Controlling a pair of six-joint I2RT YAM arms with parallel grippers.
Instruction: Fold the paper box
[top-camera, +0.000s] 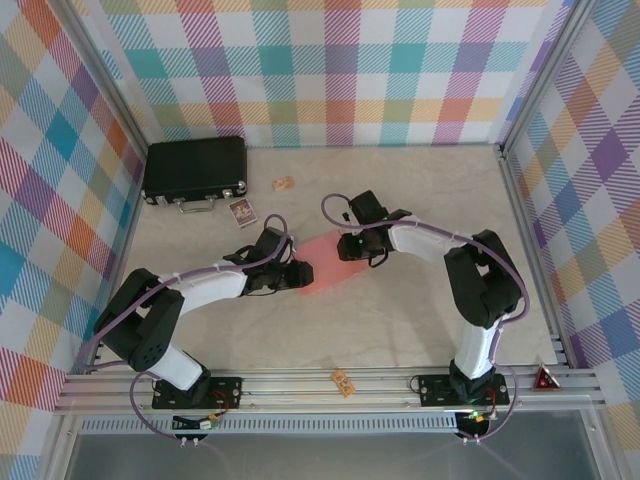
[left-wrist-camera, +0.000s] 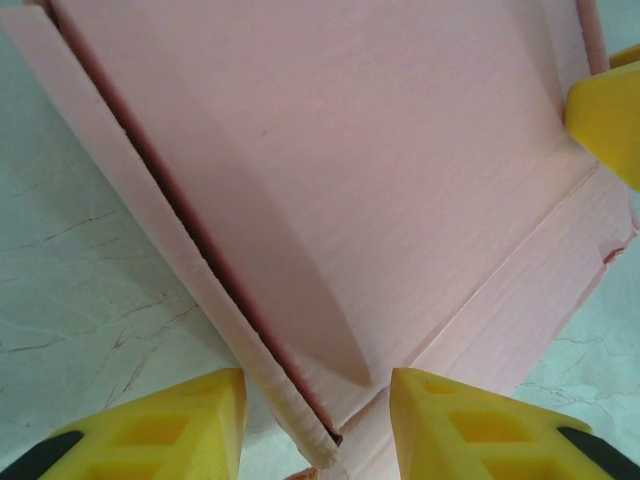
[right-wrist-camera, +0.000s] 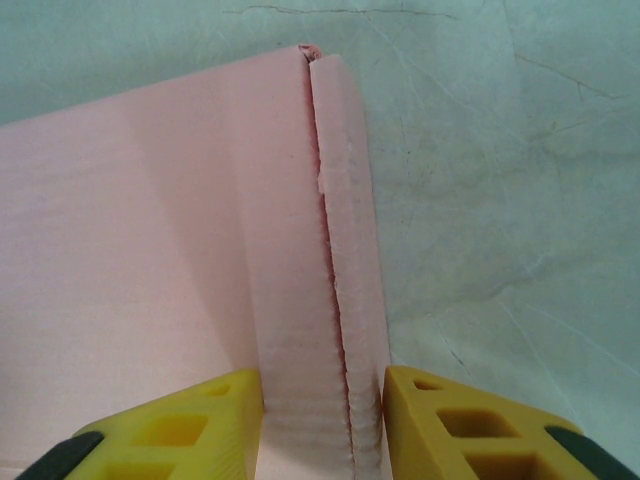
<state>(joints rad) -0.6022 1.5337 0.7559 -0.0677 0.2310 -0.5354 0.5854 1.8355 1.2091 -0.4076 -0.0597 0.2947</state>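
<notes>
Met over the paper box (top-camera: 325, 262) from both ends, mid-table.

Clamped the doubled side wall of the box tight between the fingers of the right gripper (right-wrist-camera: 322, 400). Straddled a wall corner with the left gripper (left-wrist-camera: 318, 400), one finger on each side; could not tell whether gripped or loose. Lay on the pale table (top-camera: 420, 320), both ends hidden under the wrists from above. Sat well apart at back left: black case (top-camera: 195, 168), small card (top-camera: 243, 211) and tan chip (top-camera: 284, 184) beside it.
</notes>
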